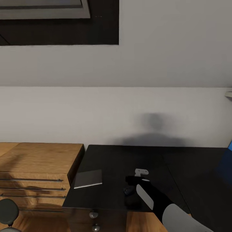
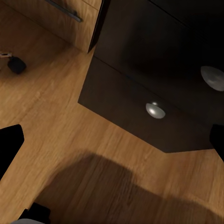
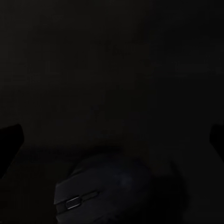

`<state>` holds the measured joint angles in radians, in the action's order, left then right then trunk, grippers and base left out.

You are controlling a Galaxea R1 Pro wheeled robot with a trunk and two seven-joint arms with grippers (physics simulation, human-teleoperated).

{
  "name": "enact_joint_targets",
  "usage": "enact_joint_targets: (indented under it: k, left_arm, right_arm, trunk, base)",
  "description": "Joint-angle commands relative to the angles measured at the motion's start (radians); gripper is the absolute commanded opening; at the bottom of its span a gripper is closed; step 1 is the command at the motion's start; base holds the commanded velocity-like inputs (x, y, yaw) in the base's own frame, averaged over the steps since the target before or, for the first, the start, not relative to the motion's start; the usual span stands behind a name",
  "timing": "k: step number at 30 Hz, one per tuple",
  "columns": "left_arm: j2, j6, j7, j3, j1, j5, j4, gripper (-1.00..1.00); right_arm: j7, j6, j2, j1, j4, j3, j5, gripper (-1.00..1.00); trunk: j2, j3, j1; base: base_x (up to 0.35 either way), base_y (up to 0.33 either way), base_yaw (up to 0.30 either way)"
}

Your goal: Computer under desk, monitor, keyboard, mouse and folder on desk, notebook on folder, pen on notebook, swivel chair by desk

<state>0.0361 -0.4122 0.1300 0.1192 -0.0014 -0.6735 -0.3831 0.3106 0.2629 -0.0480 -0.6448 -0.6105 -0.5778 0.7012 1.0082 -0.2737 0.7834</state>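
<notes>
Sloped grey-white bedroom wall [image 1: 129, 106] behind; black-topped desk [image 1: 109, 161] beside a light wood cabinet [image 1: 35, 161]. Grey notebook [image 1: 88, 178] flat near the desk's left edge. Right gripper [image 1: 130, 187] low over the desktop, fingers spread wide, mouse [image 3: 100, 189] lying between them. Left gripper [image 2: 112, 154] open above wood floor.

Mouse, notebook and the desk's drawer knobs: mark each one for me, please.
mouse [image 3: 100, 189], right wrist view, on its rounded top behind the wheel.
notebook [image 1: 88, 178], head view, middle of its grey cover.
drawer knob [image 2: 155, 110], left wrist view, on its silver dome.
</notes>
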Motion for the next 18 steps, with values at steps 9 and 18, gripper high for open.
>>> enact_joint_targets:
  k: [9,18]
  left_arm:
    - [0.003,-0.006,0.006,0.007,0.000,-0.011,0.000,1.00]
    - [0.004,-0.007,0.006,0.007,0.000,-0.011,0.000,1.00]
  right_arm:
    - [0.007,0.001,-0.003,-0.001,0.006,-0.006,0.008,1.00]
    - [0.006,0.001,-0.005,-0.001,0.016,-0.007,0.007,1.00]
  trunk:
    - [0.001,-0.001,0.000]
    - [0.001,-0.001,0.000]
  base:
    - [0.000,0.000,0.000]
    - [-0.011,0.016,0.000]
